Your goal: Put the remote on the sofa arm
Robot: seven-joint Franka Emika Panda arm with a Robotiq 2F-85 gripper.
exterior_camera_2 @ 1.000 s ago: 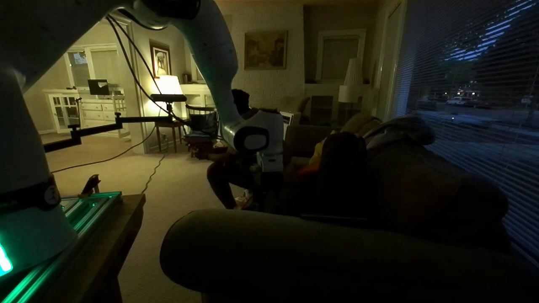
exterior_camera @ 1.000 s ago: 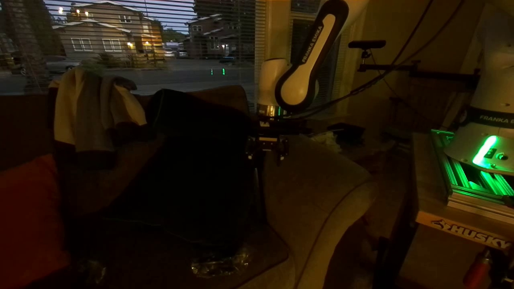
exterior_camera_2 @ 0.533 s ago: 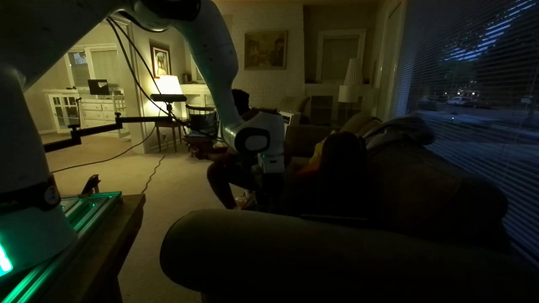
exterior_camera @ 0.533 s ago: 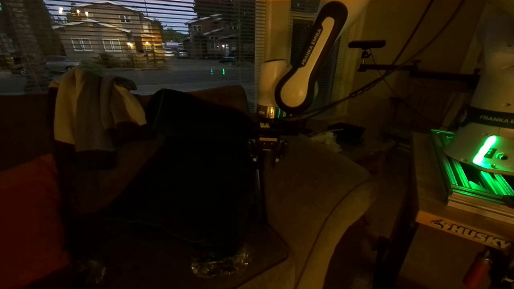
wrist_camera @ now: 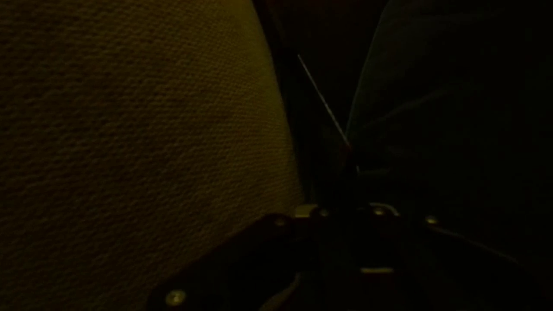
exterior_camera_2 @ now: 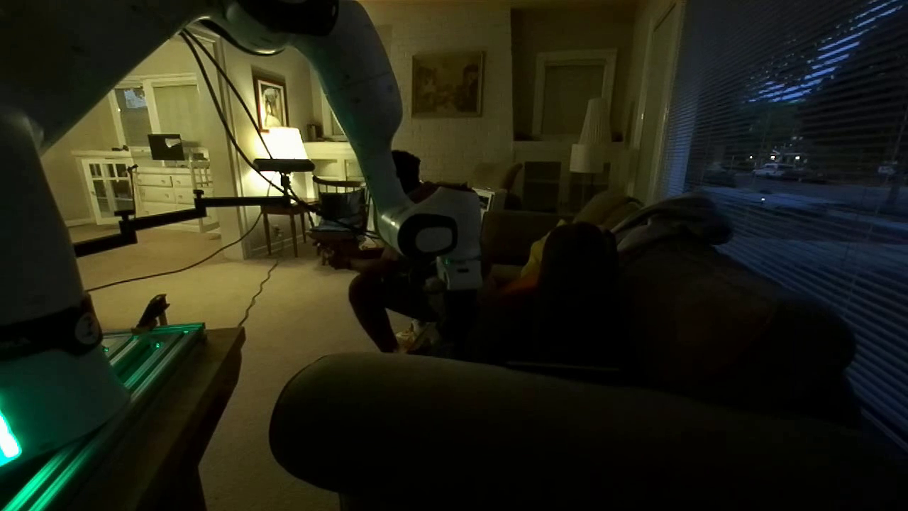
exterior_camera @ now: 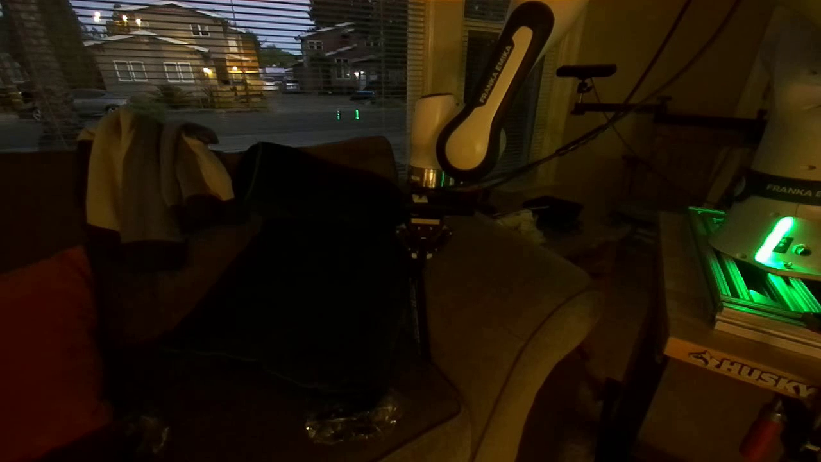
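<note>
"Showing as a dark strip in the slot between the broad, rounded, tan woven sofa arm (exterior_camera: 513,289) and the big black cloth cushion (exterior_camera: 308,308): is that the long, slim, near-black remote (exterior_camera: 420,321)?"

"Most likely, though the light is too poor to be sure, or to say whether it stands upright or lies along the slot. It does not appear to be on top of the sofa arm."

"And the black two-fingered gripper (exterior_camera: 421,255)?"

"Right at the strip's upper end, as an exterior view has it. Its fingers stand close together, with only a narrow, dark gap between. Whether the remote is pinched there cannot be told; the wrist view is nearly black at that spot. A thin pale edge (wrist_camera: 324,101) points towards the fingertips (wrist_camera: 306,211), but whose edge it is cannot be made out."

"How should the remote handle?"

"Light and stiff, probably, with a smooth plastic shell that could slide between the pads. Not very fragile, but no reason to crush it."

"Where is the best hold, then?"

"Across its narrow width, close to the middle, where the weight should balance. An end hold might do for drawing it out, yet so long a thing could swing or catch on the cushion. The sofa arm's rounded top calls for laying it flat along the crown, or it may slip off."
</note>
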